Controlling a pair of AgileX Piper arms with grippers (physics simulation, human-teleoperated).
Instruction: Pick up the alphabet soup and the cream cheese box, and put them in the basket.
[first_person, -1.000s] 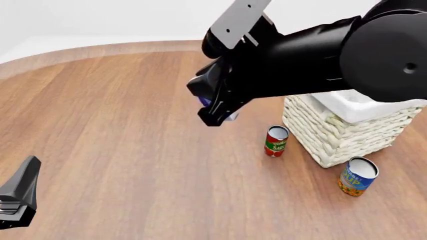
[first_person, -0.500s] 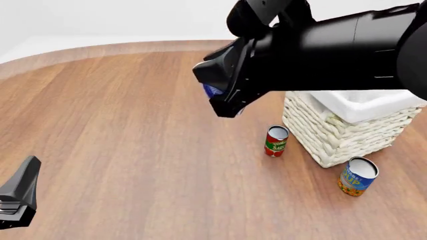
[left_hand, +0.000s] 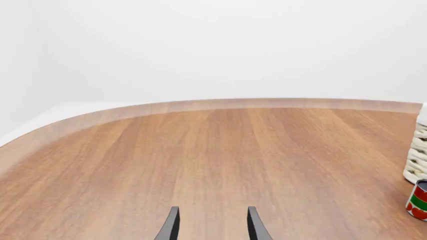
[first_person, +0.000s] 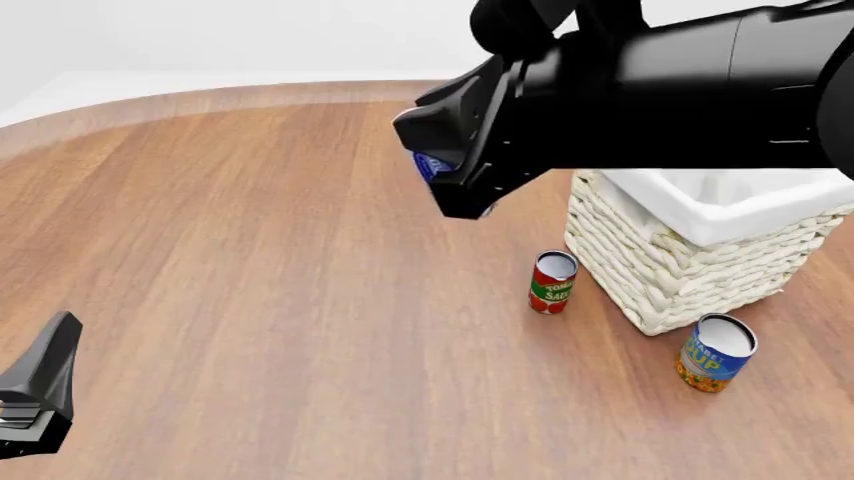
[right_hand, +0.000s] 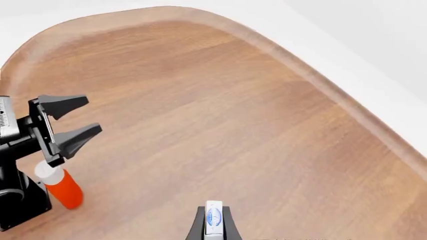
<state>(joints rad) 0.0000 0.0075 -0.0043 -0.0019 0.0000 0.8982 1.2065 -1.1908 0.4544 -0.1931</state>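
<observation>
Right wrist view: right fingers (right_hand: 213, 225) clamped on cream cheese box (right_hand: 213, 217); left fingers (left_hand: 210, 225) parted, empty.

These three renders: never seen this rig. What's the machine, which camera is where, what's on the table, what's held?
It is a simulated pair of black robot arms at a wooden table.

The front view looks down from behind the arms. The right gripper fills the top; the left gripper waits at the lower left corner.

Each wrist view looks along one arm's fingers. The left fingers are apart and hold nothing. The right fingers clamp the small white and blue cream cheese box above the table.

On the table: the woven off-white basket, the small red and green can and the blue-labelled alphabet soup can.
</observation>
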